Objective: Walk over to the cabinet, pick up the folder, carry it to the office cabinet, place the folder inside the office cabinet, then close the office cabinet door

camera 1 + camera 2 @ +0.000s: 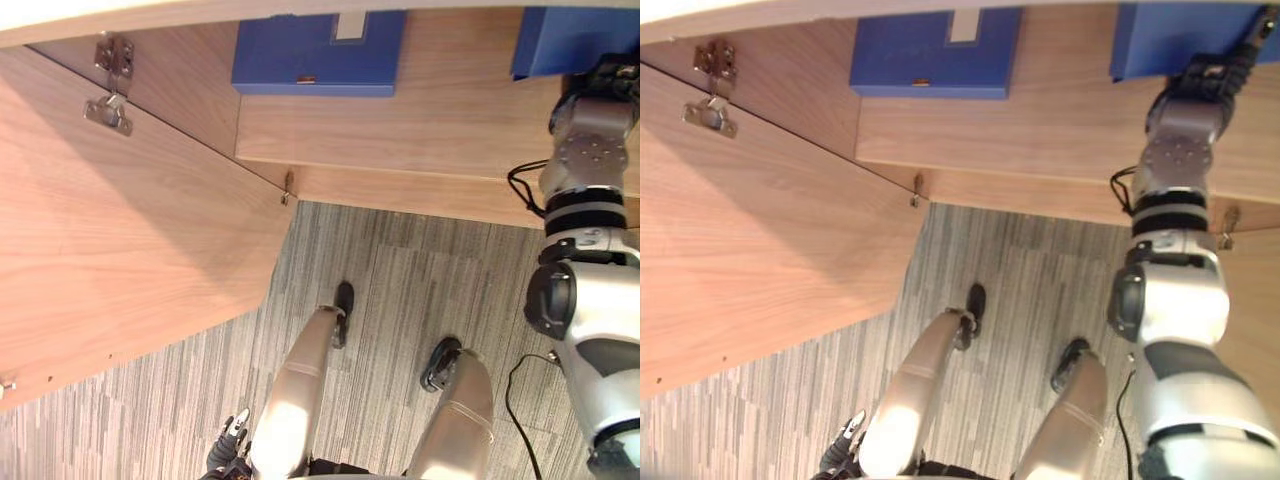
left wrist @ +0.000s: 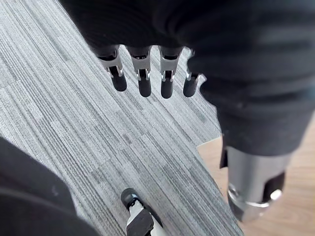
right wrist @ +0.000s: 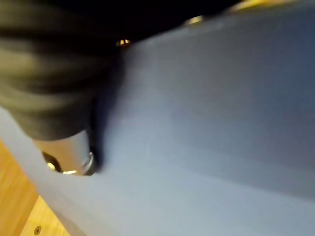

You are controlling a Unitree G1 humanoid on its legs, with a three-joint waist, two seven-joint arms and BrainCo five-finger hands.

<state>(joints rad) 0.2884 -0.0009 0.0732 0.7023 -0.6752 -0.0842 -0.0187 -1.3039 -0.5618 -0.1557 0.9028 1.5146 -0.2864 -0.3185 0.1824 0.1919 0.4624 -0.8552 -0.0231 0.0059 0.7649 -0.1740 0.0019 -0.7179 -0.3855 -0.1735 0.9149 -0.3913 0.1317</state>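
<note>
Right hand (image 1: 1212,75) against your folder (image 1: 1160,40), upper right, likely seating it on the shelf (image 1: 1040,120); grip unreadable. Left hand (image 2: 142,73) slack, spare.

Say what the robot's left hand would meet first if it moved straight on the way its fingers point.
The grey carpet. The left hand hangs open, fingers pointing at the floor, and nothing shows between them and the carpet, though the depth is hard to judge.

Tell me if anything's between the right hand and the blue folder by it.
Nothing visible. The right hand is right against the blue folder on the cabinet shelf; the second folder lies apart, to its left.
</note>
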